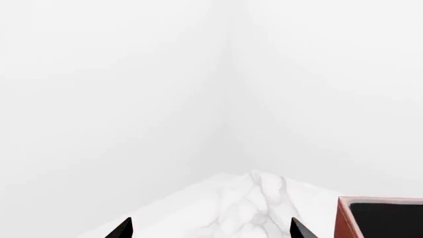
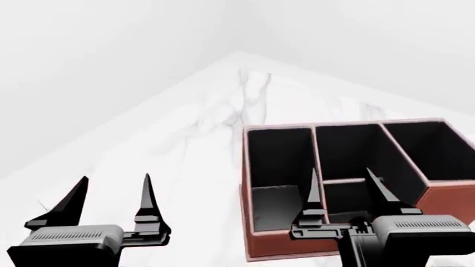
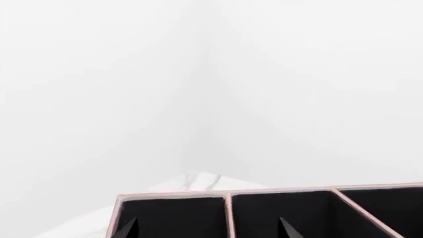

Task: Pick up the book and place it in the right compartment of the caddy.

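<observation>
Head view entry: the book is not being shown in any of the three pictures, so its place, its heading and the lie of its long axis cannot be told. The caddy is being seen on the marble table, its reddish-brown walls and black lining open to the camera; the right compartment, the tallest section, is being presented at the far right corner, beside the divided middle section and the long low-fronted section. The right gripper is being held over the caddy's near wall with its jaws apart and nothing between them. The left gripper is being held over bare marble, well apart from the caddy, jaws likewise apart and empty. Risks are being judged as follows: with the book out of sight, a reach could be made blind and the caddy's rim struck by the right fingers, which would shift the caddy; a book set down without its long axis squared to the square mouth could jam on the rim.
</observation>
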Motion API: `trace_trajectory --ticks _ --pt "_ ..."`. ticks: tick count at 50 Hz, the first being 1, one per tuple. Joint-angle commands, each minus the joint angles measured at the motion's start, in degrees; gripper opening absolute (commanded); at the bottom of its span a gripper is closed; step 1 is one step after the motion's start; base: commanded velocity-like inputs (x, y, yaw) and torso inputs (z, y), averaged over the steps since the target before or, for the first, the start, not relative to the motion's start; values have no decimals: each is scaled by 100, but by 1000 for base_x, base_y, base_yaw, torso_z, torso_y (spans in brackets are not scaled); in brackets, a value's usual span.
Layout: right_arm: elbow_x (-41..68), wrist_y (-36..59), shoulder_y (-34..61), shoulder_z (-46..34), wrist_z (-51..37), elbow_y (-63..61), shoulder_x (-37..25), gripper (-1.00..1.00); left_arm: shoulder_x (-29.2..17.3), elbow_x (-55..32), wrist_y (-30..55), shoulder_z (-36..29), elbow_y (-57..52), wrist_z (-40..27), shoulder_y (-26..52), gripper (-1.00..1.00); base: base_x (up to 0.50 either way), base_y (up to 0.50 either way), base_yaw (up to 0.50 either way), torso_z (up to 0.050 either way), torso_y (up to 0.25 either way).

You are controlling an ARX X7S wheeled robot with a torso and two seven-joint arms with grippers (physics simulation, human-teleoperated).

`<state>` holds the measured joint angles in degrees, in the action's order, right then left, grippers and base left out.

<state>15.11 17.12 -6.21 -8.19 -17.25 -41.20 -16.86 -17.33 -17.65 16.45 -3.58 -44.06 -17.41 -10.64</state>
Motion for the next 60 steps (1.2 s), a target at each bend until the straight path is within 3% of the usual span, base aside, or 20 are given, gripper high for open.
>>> trace_trajectory --ticks 1,16,30,60 --pt "105 53 24 18 -32 10 -39 100 -21 -36 -23 -40 4 -31 2 100 246 -439 0 0 0" --pt "237 2 16 43 -59 5 -57 100 -64 -64 -44 -66 12 -80 8 100 242 -441 0 0 0" --pt "287 -32 14 11 -66 3 -106 100 -100 -79 -66 -94 26 -126 13 100 -84 -260 0 0 0" --pt "277 -94 0 -84 -138 26 -186 100 -177 -123 -110 -143 24 -207 9 100 99 -138 0 0 0"
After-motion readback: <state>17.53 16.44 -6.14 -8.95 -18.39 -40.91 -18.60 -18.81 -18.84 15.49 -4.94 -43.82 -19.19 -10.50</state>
